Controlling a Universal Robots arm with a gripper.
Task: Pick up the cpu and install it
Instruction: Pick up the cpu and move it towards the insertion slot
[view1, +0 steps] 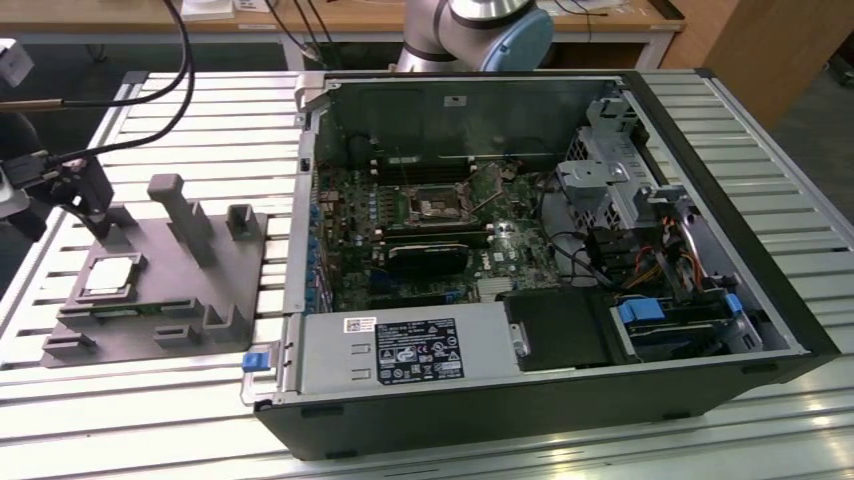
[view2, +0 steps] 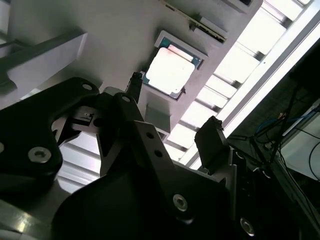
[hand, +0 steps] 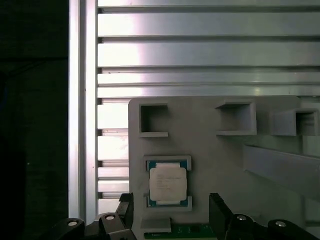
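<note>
While the cpu (hand: 168, 184) lies flat in its square recess on the grey fixture (hand: 210, 150), at the exterior view's left of the open computer case (view1: 400, 420), the gripper (hand: 171, 202) hangs just above it, its fingers (hand: 218, 205) spread wider than the chip, holding nothing

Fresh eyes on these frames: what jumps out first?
The open computer case dominates the exterior view, lying on its side with the motherboard exposed. At the exterior view's left, the cpu sits in a recess of the grey fixture. In both wrist views the open gripper is poised over it, one finger on either side.
</note>
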